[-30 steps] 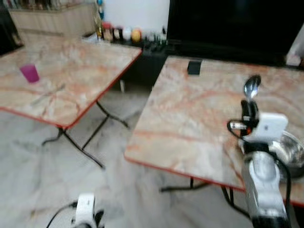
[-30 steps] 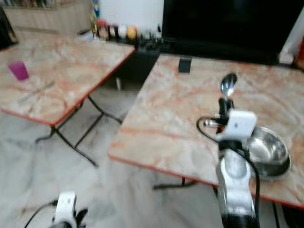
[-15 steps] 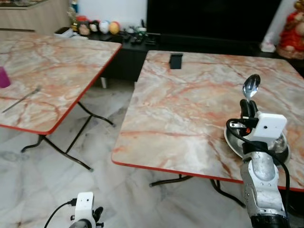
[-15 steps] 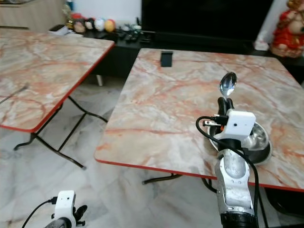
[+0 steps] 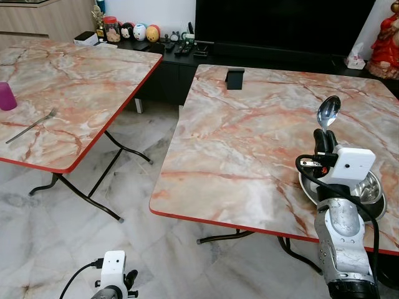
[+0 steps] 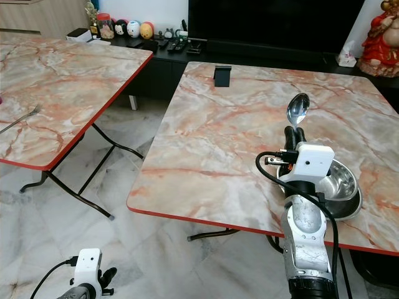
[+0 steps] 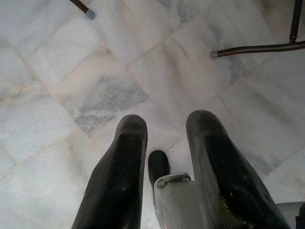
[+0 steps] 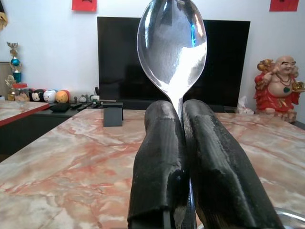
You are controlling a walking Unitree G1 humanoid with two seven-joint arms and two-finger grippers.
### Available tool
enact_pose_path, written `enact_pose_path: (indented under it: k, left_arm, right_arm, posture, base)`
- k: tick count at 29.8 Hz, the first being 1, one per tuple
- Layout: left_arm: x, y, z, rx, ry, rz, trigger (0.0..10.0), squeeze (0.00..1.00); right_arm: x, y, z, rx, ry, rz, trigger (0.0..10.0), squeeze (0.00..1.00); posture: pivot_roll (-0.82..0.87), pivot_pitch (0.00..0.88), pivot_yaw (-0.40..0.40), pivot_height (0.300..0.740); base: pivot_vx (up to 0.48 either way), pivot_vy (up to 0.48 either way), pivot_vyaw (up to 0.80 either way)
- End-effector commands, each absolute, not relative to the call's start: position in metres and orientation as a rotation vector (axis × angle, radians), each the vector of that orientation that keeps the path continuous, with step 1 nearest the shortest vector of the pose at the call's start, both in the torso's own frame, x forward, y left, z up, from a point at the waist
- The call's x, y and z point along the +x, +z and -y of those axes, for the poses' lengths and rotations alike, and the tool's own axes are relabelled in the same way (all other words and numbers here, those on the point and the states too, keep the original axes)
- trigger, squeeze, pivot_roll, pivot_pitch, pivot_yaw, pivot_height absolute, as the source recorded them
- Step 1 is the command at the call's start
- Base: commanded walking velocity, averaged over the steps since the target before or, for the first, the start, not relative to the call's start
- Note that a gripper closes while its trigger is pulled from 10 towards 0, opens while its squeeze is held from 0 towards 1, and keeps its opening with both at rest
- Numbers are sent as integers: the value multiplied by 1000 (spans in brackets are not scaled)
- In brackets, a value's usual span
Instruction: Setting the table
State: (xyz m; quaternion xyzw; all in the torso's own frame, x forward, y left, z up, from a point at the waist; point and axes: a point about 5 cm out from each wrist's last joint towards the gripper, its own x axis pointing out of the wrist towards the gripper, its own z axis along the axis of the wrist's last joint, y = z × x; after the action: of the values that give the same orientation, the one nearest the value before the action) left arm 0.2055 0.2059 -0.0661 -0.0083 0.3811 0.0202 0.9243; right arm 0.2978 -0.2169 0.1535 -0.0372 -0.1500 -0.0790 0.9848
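Over the near marble table [image 5: 249,149], the right gripper [image 5: 322,138] has its jaws clamped on a spoon [image 5: 328,112], bowl up, just above the steel bowl [image 6: 343,187]; best to tip it flat and lay it just beside that bowl. Down low the left gripper [image 7: 164,157] hangs open over the floor, and against half a second ago the view has shifted slightly, so the far table's pink cup [image 5: 7,96] and fork [image 5: 31,125] show more fully

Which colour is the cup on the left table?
The small plastic cup is purple-pink, clearest in the left eye view.

Two tables [image 5: 249,143], one spoon [image 5: 328,113], one bowl [image 6: 340,187], one fork [image 5: 30,125], one cup [image 5: 7,96]
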Motion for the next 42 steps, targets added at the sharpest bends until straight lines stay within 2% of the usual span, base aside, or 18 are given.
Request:
enact_pose_path:
  k: [1, 9, 32, 37, 42]
  left_arm:
    - [206, -66, -206, 5, 28, -782, 10000, 0]
    - [205, -66, -206, 2, 27, -779, 10000, 0]
    - [206, -66, -205, -6, 31, -776, 10000, 0]
    - [207, -65, -204, -6, 30, -771, 10000, 0]
    - [207, -65, -204, -4, 29, -769, 10000, 0]
  right_arm:
    - [299, 156, 218, -70, -165, 313, 10000, 0]
    - [299, 156, 219, -74, -167, 312, 10000, 0]
    - [300, 156, 221, -62, -178, 300, 10000, 0]
    - [301, 156, 220, -71, -170, 307, 10000, 0]
    - [301, 156, 221, -68, -180, 302, 10000, 0]
  posture:
    - [10, 0, -43, 727]
    - [8, 0, -45, 727]
    - [8, 0, -50, 727]
    - [8, 0, -49, 727]
    - [8, 0, -48, 727]
  base:
    - [0, -322, 0]
    - [0, -324, 0]
    - [0, 0, 0]
    - [0, 0, -596]
    - [0, 0, 0]
